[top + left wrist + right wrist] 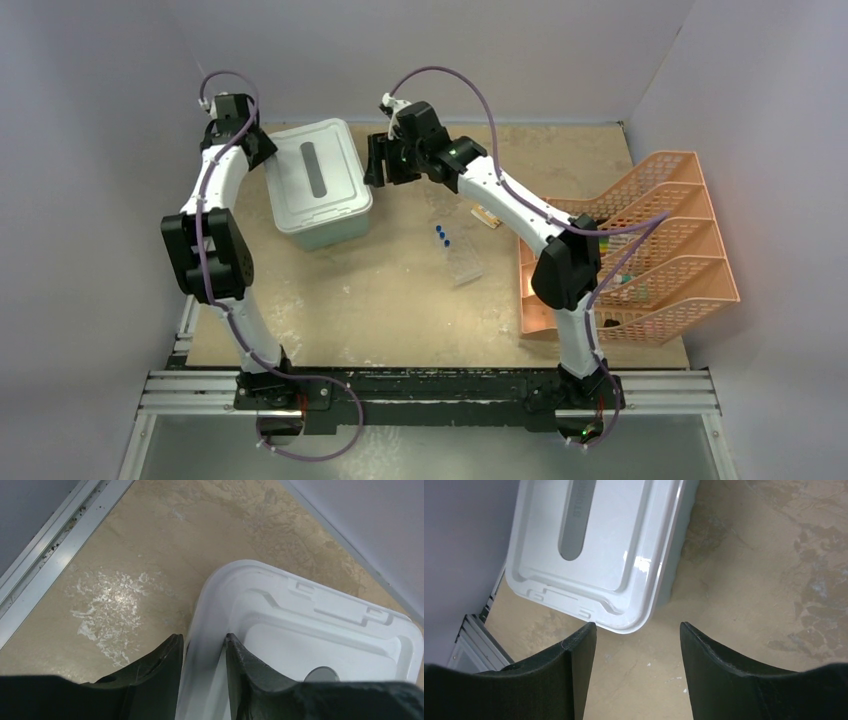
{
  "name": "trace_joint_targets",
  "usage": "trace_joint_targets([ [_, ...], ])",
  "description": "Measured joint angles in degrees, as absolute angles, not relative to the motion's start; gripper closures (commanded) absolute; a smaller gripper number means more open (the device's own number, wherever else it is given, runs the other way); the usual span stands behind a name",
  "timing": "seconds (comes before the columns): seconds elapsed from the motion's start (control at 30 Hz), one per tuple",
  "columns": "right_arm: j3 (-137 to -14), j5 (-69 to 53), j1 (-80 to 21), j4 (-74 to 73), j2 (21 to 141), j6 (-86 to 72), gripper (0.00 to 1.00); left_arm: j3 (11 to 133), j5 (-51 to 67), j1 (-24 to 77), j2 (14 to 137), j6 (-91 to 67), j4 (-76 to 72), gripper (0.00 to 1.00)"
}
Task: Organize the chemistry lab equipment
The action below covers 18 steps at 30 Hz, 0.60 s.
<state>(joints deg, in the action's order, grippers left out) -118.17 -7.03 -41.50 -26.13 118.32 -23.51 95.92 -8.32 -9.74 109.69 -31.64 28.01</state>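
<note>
Resting in a clear plastic rack (466, 264) at mid-table, blue-capped tubes (443, 236) are well apart from a teal tub (332, 236), whose white plastic lid (342, 190) the left gripper (202, 639) pinches at the rim; the right gripper (639, 627) hovers beside its corner, jaws apart and empty.

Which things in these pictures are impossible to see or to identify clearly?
- Inside of the teal tub: white lid covers it in every view.
- Contents of the orange mesh tray: top view, too small, partly behind the right arm.
- Tan item beside the right arm: top view, too small to identify.
</note>
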Motion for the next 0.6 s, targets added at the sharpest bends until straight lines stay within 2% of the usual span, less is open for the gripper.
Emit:
trace_joint_targets([
  [0.27, -114.5, -5.6, -41.5, -26.6, 118.2, -23.5, 0.36, 98.8, -8.7, -9.6, 112.2, -32.3, 28.6, 0.65],
  [0.43, -112.4, -5.0, -41.2, -27.7, 115.5, -23.5, 0.34, 101.2, -8.4, -9.6, 113.2, -31.7, 30.6, 0.57],
  [0.6, -106.1, -5.1, -39.5, -27.2, 105.4, -23.0, 0.28, 107.1, -7.7, -9.6, 114.4, -29.7, 37.4, 0.45],
])
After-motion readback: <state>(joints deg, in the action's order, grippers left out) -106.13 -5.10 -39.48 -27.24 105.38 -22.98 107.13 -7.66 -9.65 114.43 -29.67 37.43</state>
